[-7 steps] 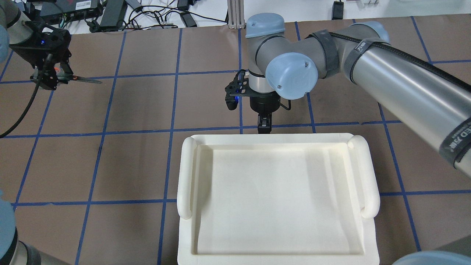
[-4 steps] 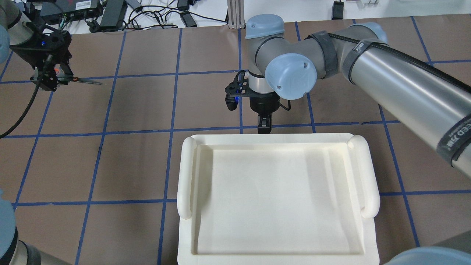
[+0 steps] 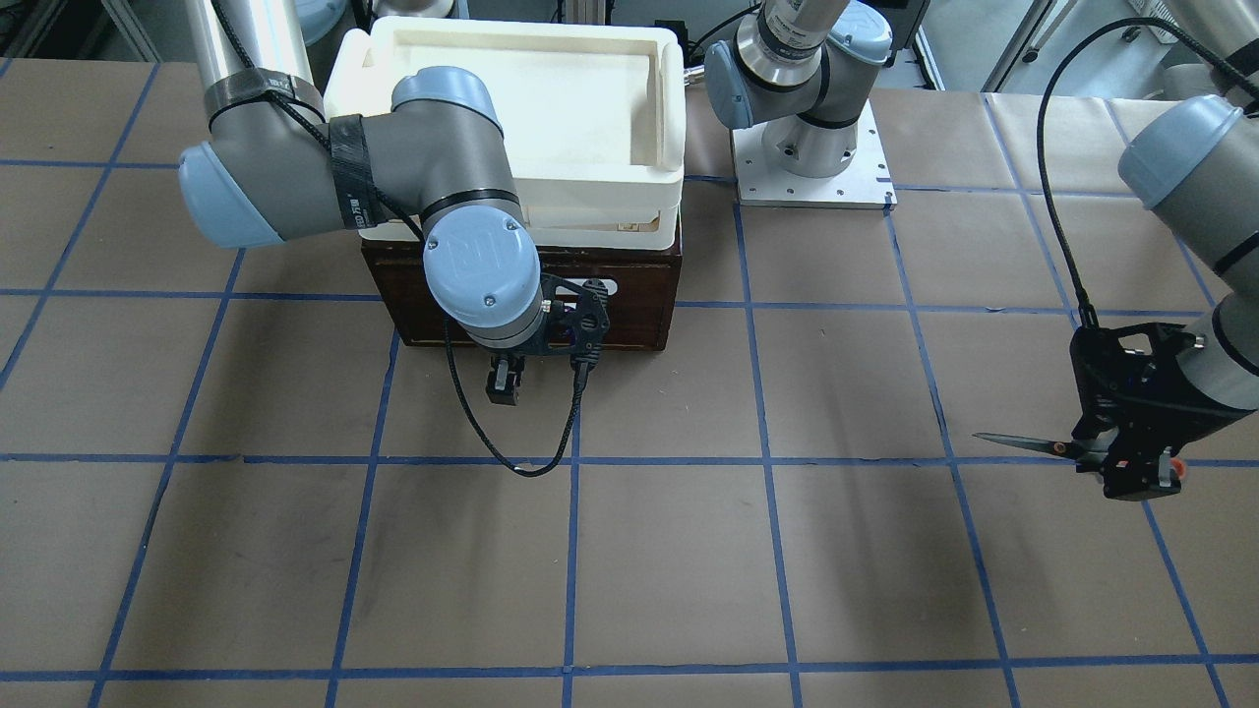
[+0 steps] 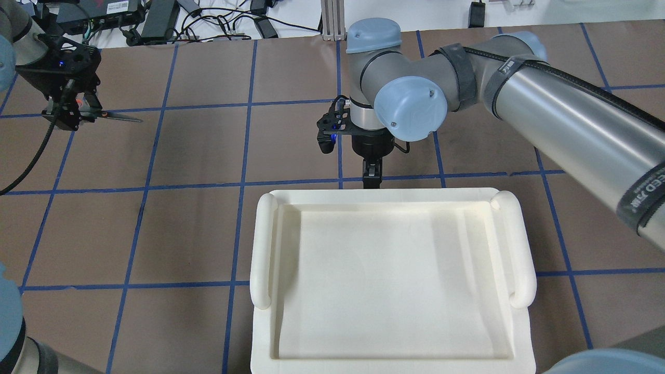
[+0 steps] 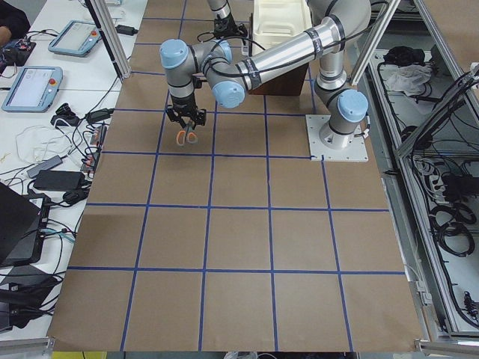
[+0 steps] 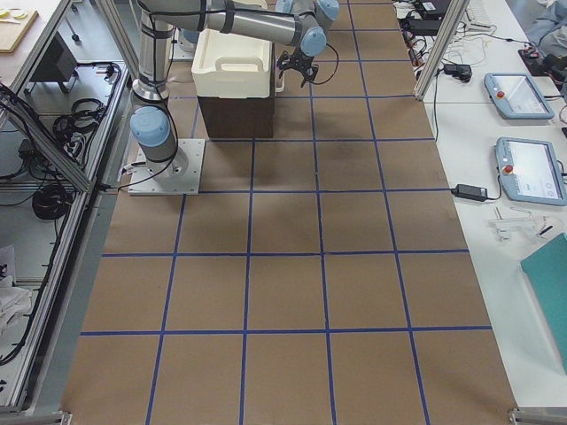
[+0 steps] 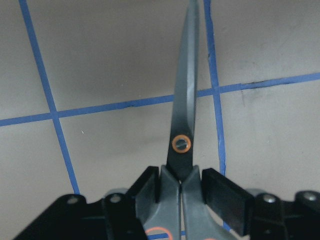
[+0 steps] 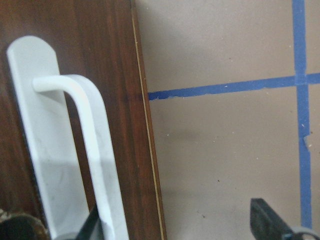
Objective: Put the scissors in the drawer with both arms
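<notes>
1. Frontally: scissors (image 3: 1023,442) in left gripper (image 3: 1104,455), well apart from shut drawer (image 3: 639,295); right gripper (image 3: 503,386) before it.
2. Left wrist: jaws clamped near pivot; light, stiff, slick steel, probably secure.
3. Right wrist: jaws wide beside handle (image 8: 62,165).

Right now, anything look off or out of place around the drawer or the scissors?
Nothing stands out. The scissors are closed and held straight in the left hand. The right hand is open at the white handle of the drawer, which looks shut. The tray sits square on top. Nothing is spilled.
</notes>
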